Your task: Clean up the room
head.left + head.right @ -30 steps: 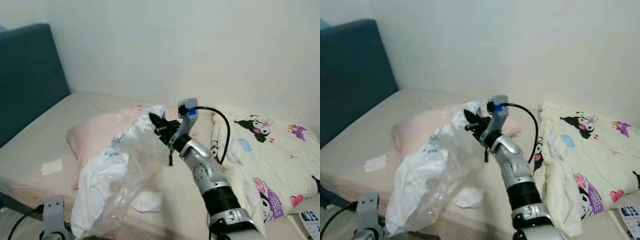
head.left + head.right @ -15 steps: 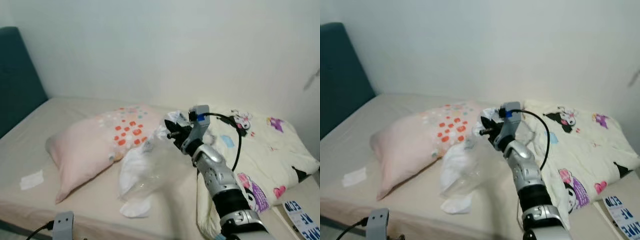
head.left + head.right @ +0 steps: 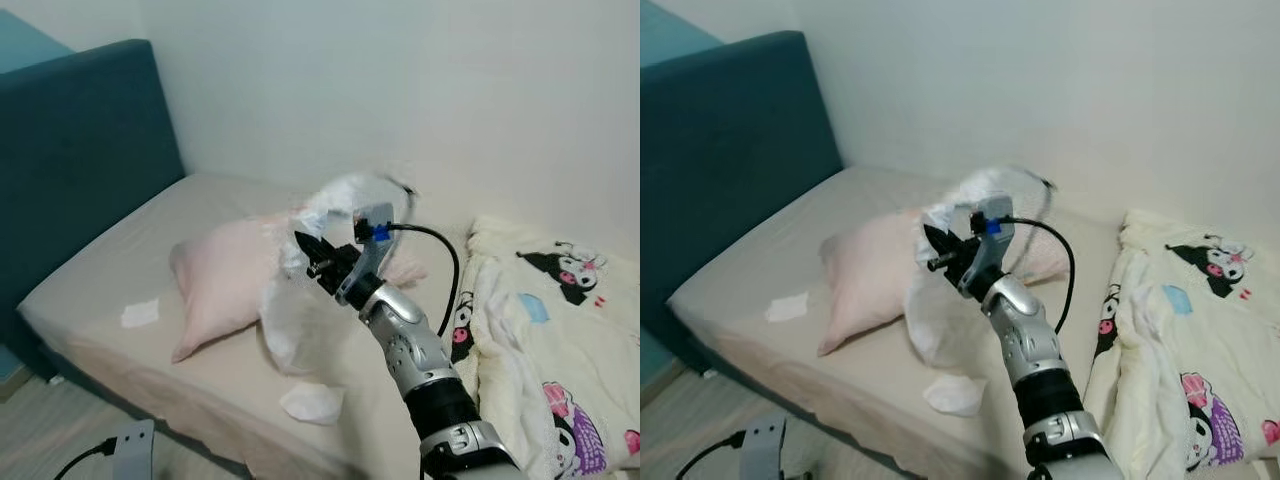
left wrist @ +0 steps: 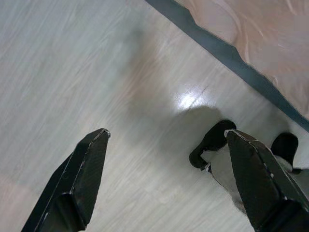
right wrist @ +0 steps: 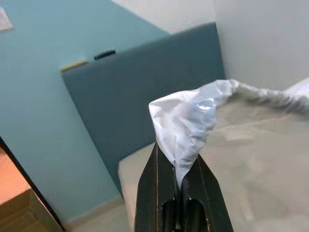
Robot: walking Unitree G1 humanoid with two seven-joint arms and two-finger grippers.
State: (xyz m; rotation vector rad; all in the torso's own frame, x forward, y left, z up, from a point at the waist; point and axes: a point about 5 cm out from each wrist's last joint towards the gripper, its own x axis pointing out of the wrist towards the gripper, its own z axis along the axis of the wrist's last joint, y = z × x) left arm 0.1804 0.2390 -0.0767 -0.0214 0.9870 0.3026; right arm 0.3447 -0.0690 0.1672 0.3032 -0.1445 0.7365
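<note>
The right tool (image 3: 312, 252) is reaching out over the bed (image 3: 110, 290), its two black fingers (image 5: 157, 193) pinching tight on a bunched fold of a clear and white plastic bag (image 3: 300, 320). The bag is billowing above the tool and hanging down below it, its lower part draping just in front of a pale pink pillow (image 3: 215, 285) lying on the beige sheet. In the right wrist view, the gripped corner of the plastic is sticking up between the closed fingers, with the teal headboard (image 5: 145, 87) behind it. A black cable (image 3: 440, 250) is looping from the blue-marked wrist back along the silver arm. Near the front edge of the bed, below the bag, a crumpled white tissue (image 3: 312, 402) is lying on the sheet, and a second white scrap (image 3: 140, 313) is lying well apart from it, toward the headboard side. To the robot's right, a cream blanket printed with cartoon characters (image 3: 560, 340) is spreading across the mattress. The left tool (image 4: 164, 179) is hanging low beside the bed, its fingers standing wide apart with nothing between them, pointing down at the pale wood floor (image 4: 72, 72).
</note>
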